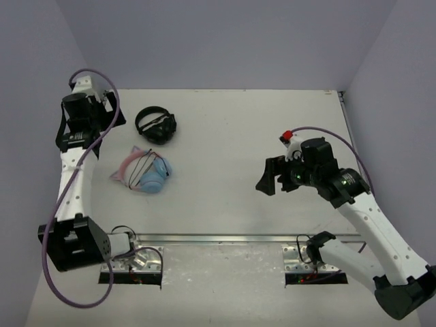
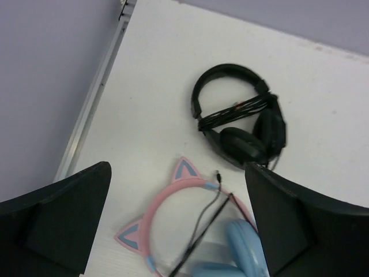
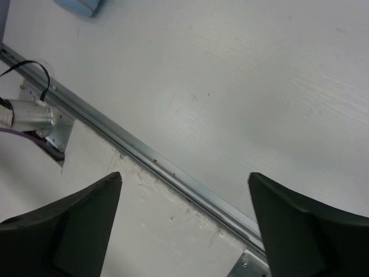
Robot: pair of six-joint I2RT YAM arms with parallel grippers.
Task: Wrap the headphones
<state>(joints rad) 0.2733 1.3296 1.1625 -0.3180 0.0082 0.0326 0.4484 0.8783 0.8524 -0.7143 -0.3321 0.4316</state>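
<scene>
The headphones (image 1: 144, 172) lie flat on the left half of the table, with a pink headband (image 2: 164, 202), two cat ears and light blue earcups (image 2: 242, 239). Their thin black cable (image 2: 206, 222) runs across the headband arc, and its plug end (image 2: 218, 173) rests by the band. My left gripper (image 1: 105, 133) hovers above and just behind them, open, its fingers (image 2: 63, 219) straddling the headband in the left wrist view with nothing held. My right gripper (image 1: 268, 175) hangs open over the right half, far from them. Only a corner of a blue earcup (image 3: 81, 6) shows in the right wrist view.
All-black headphones (image 1: 157, 126) with their cable bundled across them (image 2: 239, 109) lie just behind the pink pair. A metal rail (image 3: 173, 164) runs along the near table edge by the arm bases. The table's left edge rail (image 2: 95, 95) and purple walls enclose the area.
</scene>
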